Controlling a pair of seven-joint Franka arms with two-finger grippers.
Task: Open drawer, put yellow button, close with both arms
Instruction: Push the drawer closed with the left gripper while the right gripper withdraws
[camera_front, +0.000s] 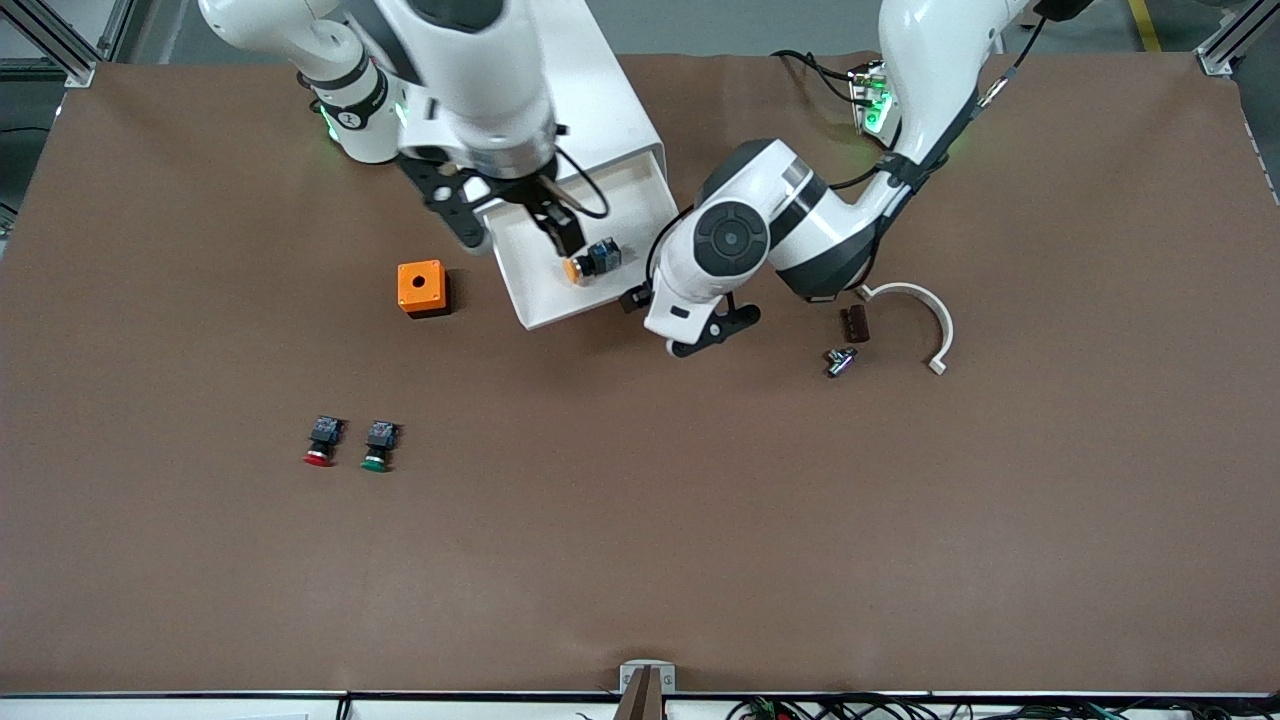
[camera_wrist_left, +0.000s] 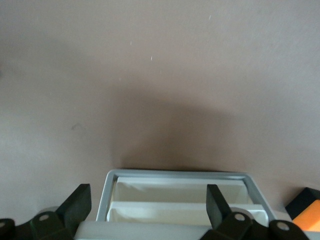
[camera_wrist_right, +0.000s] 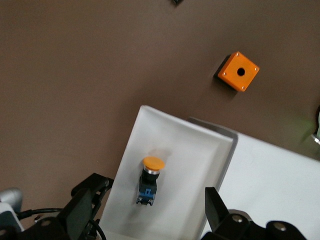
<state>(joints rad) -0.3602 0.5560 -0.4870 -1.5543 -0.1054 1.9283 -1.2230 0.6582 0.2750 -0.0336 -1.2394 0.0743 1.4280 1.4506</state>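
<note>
The white cabinet (camera_front: 612, 110) stands near the robots' bases. Its top drawer (camera_front: 545, 312) is pulled out toward the front camera. The yellow button (camera_front: 590, 262) lies on its side in the drawer, also shown in the right wrist view (camera_wrist_right: 150, 177). My right gripper (camera_front: 515, 232) hangs open and empty over the drawer, above the button (camera_wrist_right: 150, 210). My left gripper (camera_front: 712, 330) is low beside the drawer's front corner toward the left arm's end. It is open and empty (camera_wrist_left: 147, 207), and the drawer's rim (camera_wrist_left: 175, 175) shows between its fingers.
An orange box (camera_front: 420, 288) with a round hole sits beside the drawer toward the right arm's end. A red-capped button (camera_front: 320, 440) and a green-capped button (camera_front: 378, 446) lie nearer the front camera. A white curved piece (camera_front: 929, 298), a brown part (camera_front: 854, 323) and a small metal part (camera_front: 840, 361) lie toward the left arm's end.
</note>
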